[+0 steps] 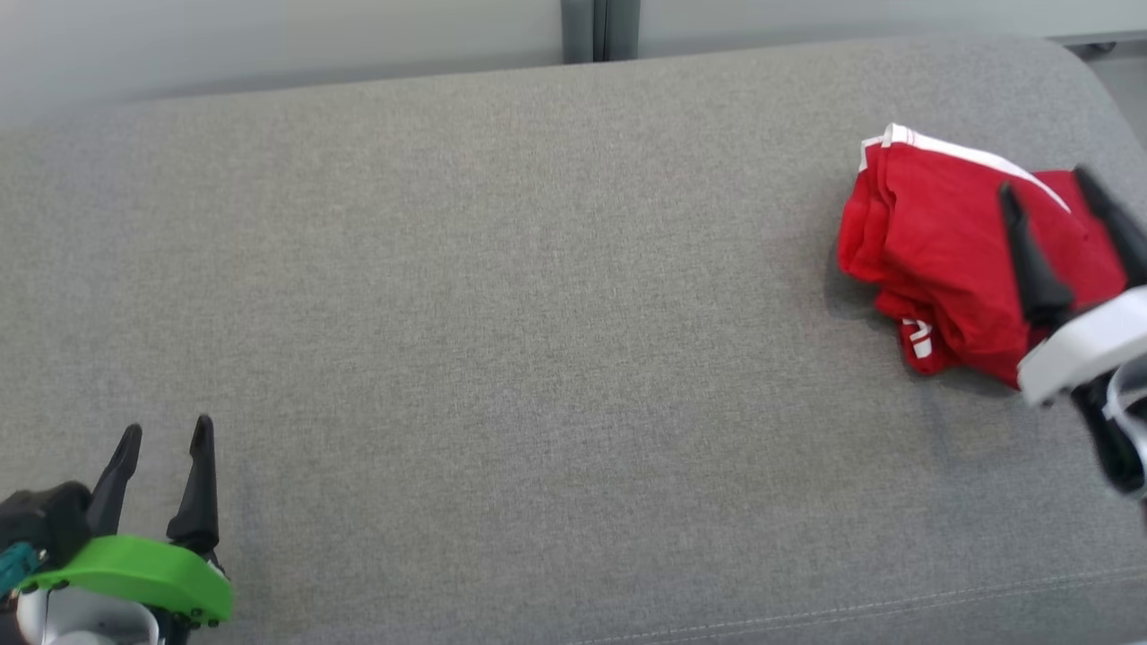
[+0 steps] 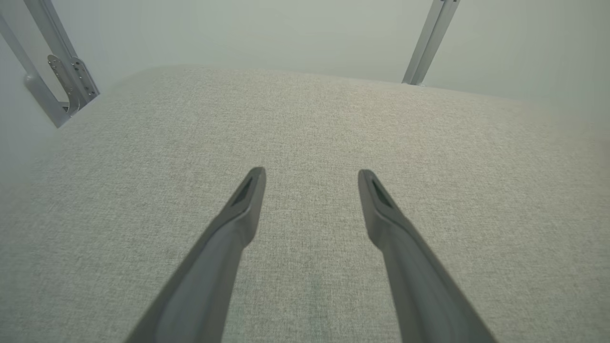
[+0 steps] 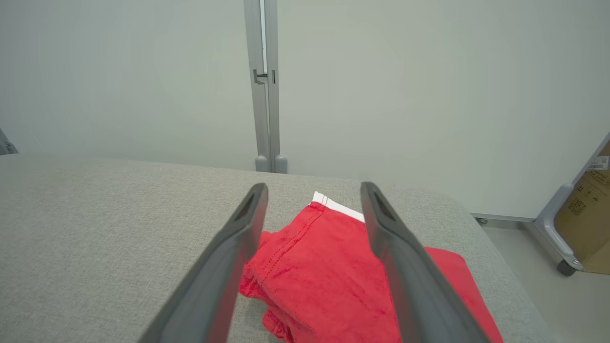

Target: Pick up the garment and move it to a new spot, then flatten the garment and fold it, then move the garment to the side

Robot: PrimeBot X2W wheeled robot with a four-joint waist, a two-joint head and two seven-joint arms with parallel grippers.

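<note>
Two claws, both spread wide and gripping nothing.

**Head view:** the left claw (image 1: 168,426) sits at the lower left over the bare grey fabric-covered table (image 1: 538,313). It is well apart from the red garment with white stripes (image 1: 932,233), which lies loosely folded at the far right, near the table's rounded corner. The right claw (image 1: 1047,181) hangs over the garment.

**Left wrist view:** the left claw (image 2: 310,174) is open above bare table (image 2: 310,119), with broad free room ahead.

**Right wrist view:** the right claw (image 3: 313,188) straddles the garment (image 3: 324,267). The cloth lies slack and is not pinched; whether the tips touch it is unclear. Just beyond, the table (image 3: 119,228) drops to the floor, where a cardboard box (image 3: 588,214) stands.

The last step, setting the folded garment aside, looks about done. Next, the right claw likely needs to lift clear without snagging the cloth or nudging it over the near edge.
</note>
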